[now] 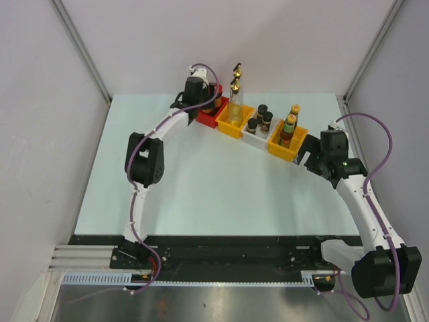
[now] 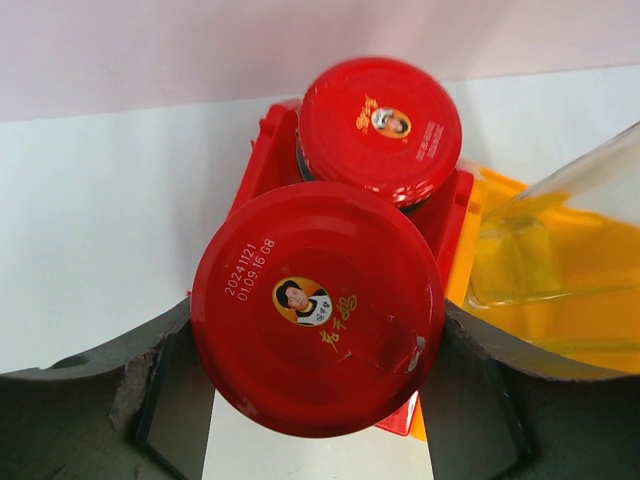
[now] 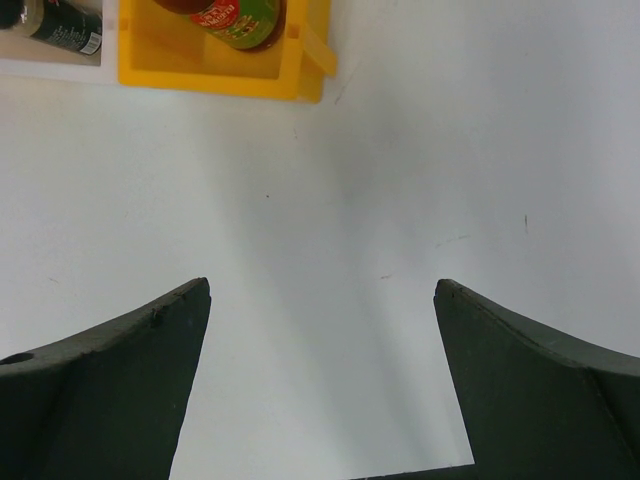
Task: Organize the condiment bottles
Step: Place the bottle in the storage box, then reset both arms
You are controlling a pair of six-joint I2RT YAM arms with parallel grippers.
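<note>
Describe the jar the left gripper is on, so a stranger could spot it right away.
On the table, find the row of four bins near the far edge and go to the red bin at its left end. Of the two red-lidded jars there, it's the nearer jar, clasped by the left gripper; its twin behind stands free.

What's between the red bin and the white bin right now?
A yellow bin holding the two tall glass bottles; the top view shows it.
</note>
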